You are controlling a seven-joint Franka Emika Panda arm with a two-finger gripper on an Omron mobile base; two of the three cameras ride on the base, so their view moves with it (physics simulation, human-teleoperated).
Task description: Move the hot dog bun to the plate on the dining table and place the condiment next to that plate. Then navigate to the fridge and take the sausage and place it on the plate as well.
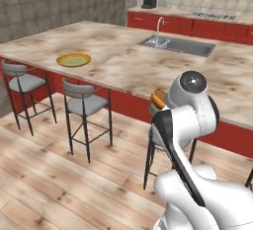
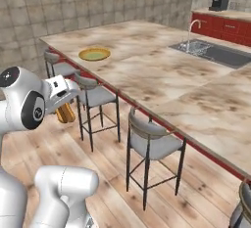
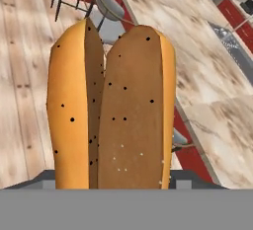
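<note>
Bun in the gripper, plate far ahead across the table

The gripper point(image 2: 62, 105) is closed partway around the hot dog bun point(image 3: 111, 105), which fills the hand view with its split face showing and its long axis running out along the fingers. In the right base view the bun hangs below the hand, over the wooden floor just short of the bar stools point(image 2: 95, 95). The plate point(image 1: 73, 59) lies well apart from it, ahead on the near edge of the dining table point(image 1: 128, 61), left of the sink point(image 1: 178, 45).
</note>
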